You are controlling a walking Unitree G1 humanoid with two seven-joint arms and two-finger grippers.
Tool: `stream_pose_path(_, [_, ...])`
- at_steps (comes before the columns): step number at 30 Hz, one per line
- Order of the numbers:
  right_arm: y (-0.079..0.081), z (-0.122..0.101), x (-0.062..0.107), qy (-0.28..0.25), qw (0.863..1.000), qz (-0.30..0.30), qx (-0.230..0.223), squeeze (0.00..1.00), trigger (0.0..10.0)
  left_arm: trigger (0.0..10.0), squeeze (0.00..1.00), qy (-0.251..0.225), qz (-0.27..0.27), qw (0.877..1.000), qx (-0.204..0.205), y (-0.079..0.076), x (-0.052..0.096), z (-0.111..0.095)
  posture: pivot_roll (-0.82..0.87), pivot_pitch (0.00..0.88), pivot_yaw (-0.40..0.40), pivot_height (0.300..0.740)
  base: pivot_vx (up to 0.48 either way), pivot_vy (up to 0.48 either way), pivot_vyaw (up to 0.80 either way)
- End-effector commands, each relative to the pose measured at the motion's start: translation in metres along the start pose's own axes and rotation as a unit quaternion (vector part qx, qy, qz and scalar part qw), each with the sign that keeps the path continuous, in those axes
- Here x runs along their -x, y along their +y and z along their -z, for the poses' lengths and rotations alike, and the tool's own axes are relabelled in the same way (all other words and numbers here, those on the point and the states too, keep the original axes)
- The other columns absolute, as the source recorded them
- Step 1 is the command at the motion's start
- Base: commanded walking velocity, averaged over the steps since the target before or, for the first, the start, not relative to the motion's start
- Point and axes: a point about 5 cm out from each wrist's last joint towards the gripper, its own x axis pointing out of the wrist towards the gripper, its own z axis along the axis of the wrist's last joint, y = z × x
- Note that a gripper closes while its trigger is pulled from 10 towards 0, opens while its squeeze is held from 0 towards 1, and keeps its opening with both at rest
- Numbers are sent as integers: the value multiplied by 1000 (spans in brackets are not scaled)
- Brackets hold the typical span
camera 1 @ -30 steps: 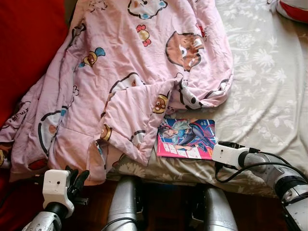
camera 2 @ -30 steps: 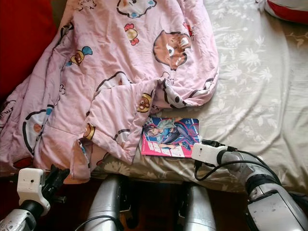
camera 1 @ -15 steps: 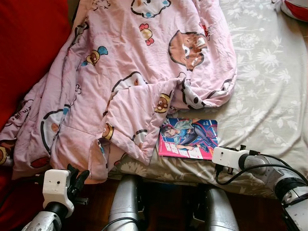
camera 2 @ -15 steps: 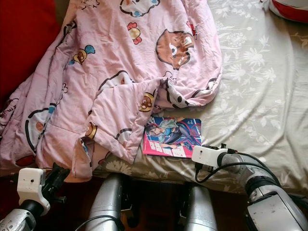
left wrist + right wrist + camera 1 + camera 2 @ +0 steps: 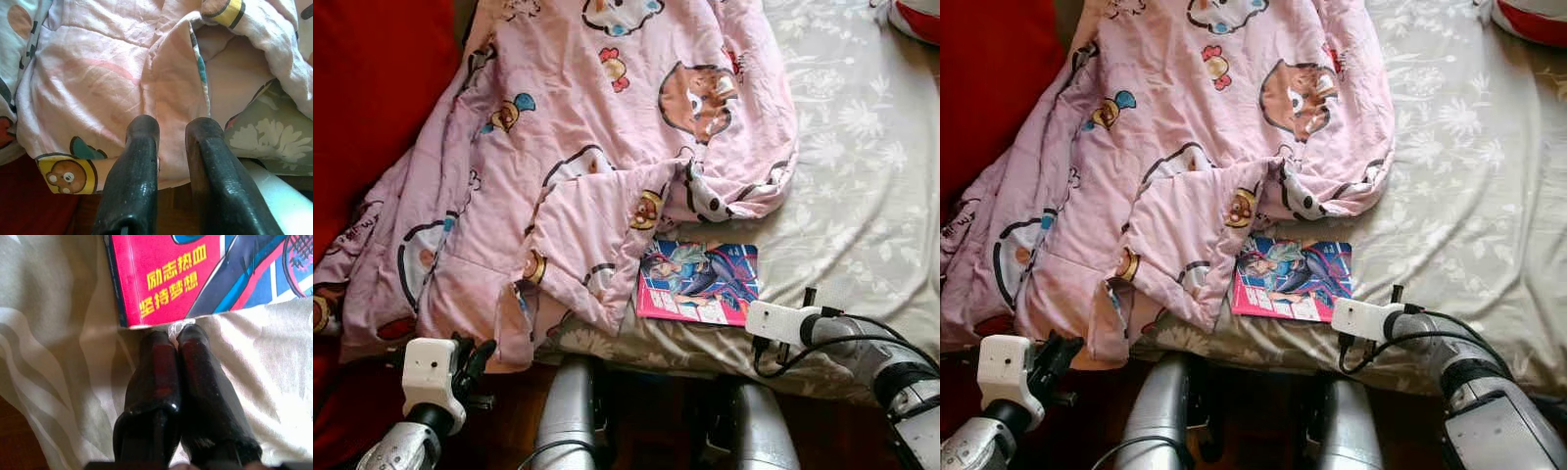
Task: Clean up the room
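a bed (image 5: 862,166) with a grey floral sheet lies before the robot, seen from above. a pink cartoon-print quilt (image 5: 578,166) is spread rumpled over the robot's left part of the bed, its lower corner hanging over the near edge. a comic book (image 5: 698,282) with a red, blue and pink cover lies flat on the sheet just beside the quilt's folded corner, near the bed's front edge. a red cushion (image 5: 372,88) stands at the far left, and a red-and-white pillow (image 5: 913,18) shows at the far right corner.

the right gripper (image 5: 177,335) rests on the sheet at the near edge of the comic book; its 2 black fingers (image 5: 159,367) are pressed together, and a small piece of white, see-through litter is held between the tips where they meet the book's lower border. in the head views its white wrist housing sits just right of the book's near right corner.

the left gripper (image 5: 171,128) is held low below the hanging quilt corner, its 2 fingers (image 5: 139,161) parted with a narrow gap, tips close to the pink cloth and clasping nothing. the robot's 2 silver legs (image 5: 568,416) stand against the bed's front.
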Motion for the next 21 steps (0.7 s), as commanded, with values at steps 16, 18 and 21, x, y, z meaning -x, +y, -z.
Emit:
stream_pose_path(16, [6,20,22,-179,893,154,-384,0,0,10000,0,42,-25,998,35,-5,-31,45,66,171,10,630,0,0,0])
stream_pose_path(18, [12,19,25,-218,832,199,-470,0,5922,10000,0,50,-26,998,38,-5,-35,50,44,140,11,630,0,0,0])
stream_pose_path(21, [19,23,25,-217,747,279,-563,0,10000,10000,0,60,-29,997,39,-5,-41,57,19,116,14,630,0,0,0])
